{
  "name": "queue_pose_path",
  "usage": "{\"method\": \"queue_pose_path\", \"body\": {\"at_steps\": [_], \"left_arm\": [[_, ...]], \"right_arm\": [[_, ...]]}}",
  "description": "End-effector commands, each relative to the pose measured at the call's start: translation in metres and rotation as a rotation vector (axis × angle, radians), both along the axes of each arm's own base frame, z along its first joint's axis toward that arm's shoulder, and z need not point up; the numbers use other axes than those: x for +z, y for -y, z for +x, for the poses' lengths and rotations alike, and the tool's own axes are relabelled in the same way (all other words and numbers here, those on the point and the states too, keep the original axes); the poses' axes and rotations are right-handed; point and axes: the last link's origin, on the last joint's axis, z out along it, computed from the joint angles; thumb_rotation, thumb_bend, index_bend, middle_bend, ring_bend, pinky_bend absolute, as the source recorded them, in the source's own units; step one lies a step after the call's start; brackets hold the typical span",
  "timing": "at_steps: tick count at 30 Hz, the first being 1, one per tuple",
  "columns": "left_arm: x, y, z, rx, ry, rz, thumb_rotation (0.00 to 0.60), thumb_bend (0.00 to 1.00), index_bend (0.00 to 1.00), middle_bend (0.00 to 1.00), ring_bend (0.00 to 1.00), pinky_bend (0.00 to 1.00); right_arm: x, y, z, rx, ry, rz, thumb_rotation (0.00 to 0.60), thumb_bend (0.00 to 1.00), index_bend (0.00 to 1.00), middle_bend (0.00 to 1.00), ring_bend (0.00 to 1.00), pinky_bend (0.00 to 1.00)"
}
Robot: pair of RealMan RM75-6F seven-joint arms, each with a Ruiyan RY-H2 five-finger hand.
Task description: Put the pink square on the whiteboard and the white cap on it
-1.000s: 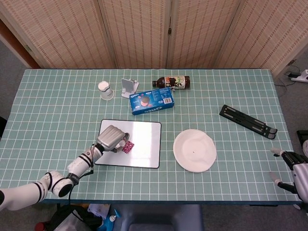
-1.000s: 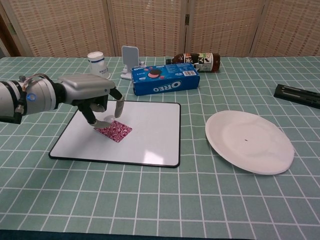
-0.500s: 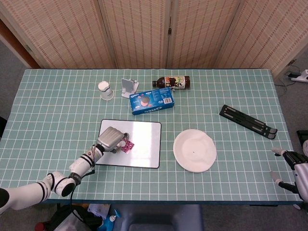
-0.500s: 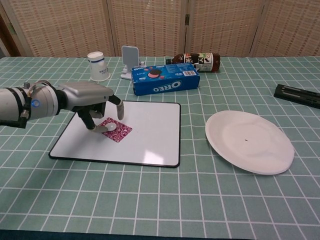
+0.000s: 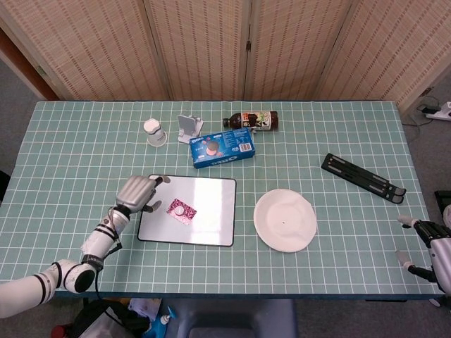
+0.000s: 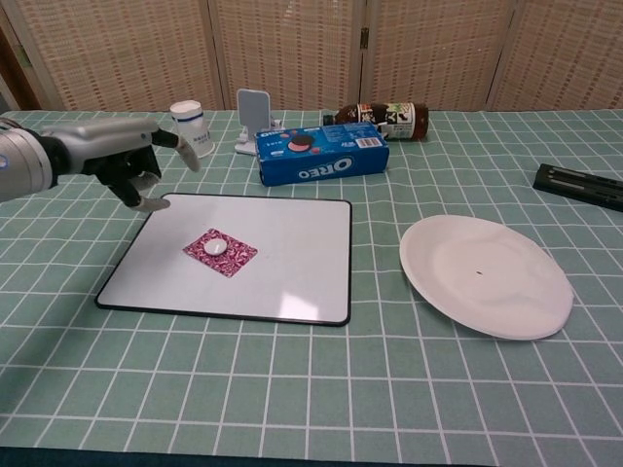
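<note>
The green checked worktop [image 5: 84, 141] carries it all. The black-framed rectangular whiteboard [image 5: 211, 218] lies just right of the left robot hand [image 5: 136, 193], which hovers off its far-left corner, fingers spread, holding nothing. On the board, a little further right, sits the pink patterned square [image 6: 221, 252], and the small round white cap [image 6: 217, 245] rests on it. Both placements look done; next, probably only a clean retreat. The right robot hand [image 5: 430, 248] idles far off, apparently empty.
</note>
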Motion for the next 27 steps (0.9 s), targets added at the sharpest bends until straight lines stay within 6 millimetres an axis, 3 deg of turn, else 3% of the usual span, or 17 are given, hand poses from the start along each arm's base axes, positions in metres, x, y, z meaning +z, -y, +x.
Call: {"method": "queue_pose_path", "body": {"at_steps": [1,4,9,18,27], "left_arm": [[0.027,0.009,-0.023,0.088,0.05,0.081,0.6,0.33,0.23,0.71,0.69,0.86],[0.043,0.022,-0.046,0.161,0.062,0.105,0.6,0.33,0.23,0.56,0.53,0.68],[0.071,0.052,-0.078,0.238,0.081,0.203,0.6,0.33,0.23,0.43,0.42,0.55],[0.102,0.121,-0.11,0.267,0.069,0.342,0.6,0.33,0.23,0.4,0.38,0.48],[0.124,0.179,-0.113,0.263,0.061,0.452,0.6,0.33,0.23,0.4,0.37,0.47]], "right_arm": [[-0.001,0.0,0.0,0.001,0.001,0.002,0.6,0.23,0.25,0.35,0.31,0.36],[-0.002,0.002,-0.001,-0.001,0.005,0.006,0.6,0.23,0.25,0.35,0.3,0.36],[-0.005,0.004,-0.003,-0.003,0.012,0.014,0.6,0.23,0.25,0.35,0.3,0.36],[-0.008,0.007,-0.003,0.009,0.017,0.035,0.6,0.23,0.27,0.35,0.3,0.36],[-0.008,0.009,-0.001,0.037,0.032,0.033,0.6,0.23,0.27,0.35,0.31,0.36]]}}
